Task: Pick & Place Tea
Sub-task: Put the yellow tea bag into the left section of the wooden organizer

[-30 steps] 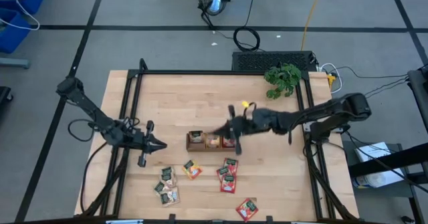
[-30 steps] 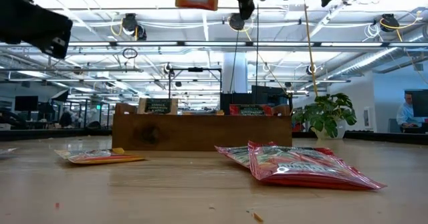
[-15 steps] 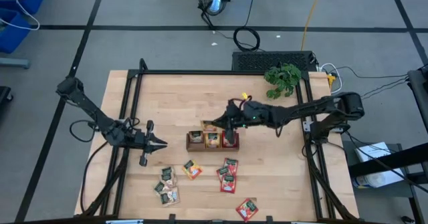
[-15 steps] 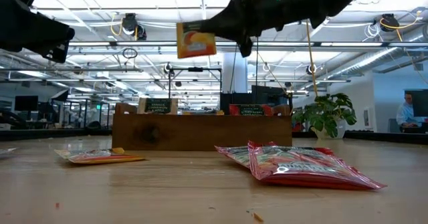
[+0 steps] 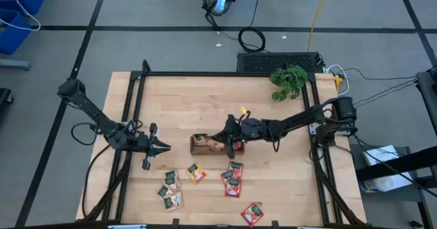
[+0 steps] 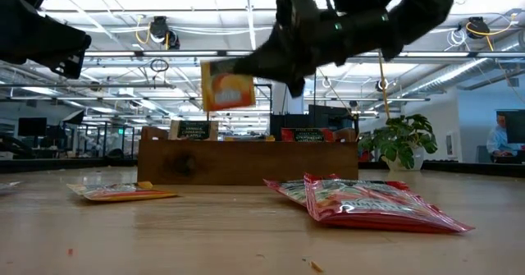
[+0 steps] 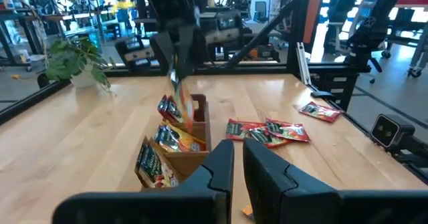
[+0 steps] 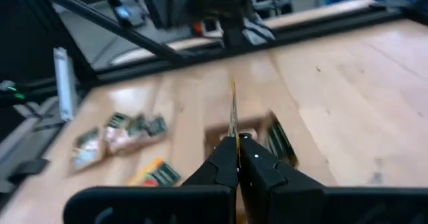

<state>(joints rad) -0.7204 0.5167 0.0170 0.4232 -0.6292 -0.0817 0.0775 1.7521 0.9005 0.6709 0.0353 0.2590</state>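
Right gripper [image 6: 246,76]: clenched on orange sachet [image 6: 227,89], above tray [image 5: 216,145].
Left gripper [image 5: 162,147]: nearly closed, empty, idle.
Risk: sachet tilted; may catch the divider and land outside.

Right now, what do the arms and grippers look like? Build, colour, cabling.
Both arms are dark, near black, slim and jointed, mounted at opposite table edges. The left gripper ends in two flat, blocky dark fingers with squared tips. The right gripper has matching dark fingers tapering to narrow tips. A thin dark cable loops loose beside the left arm's lower links; small green indicator lights glow on the right arm's wrist in the low view.
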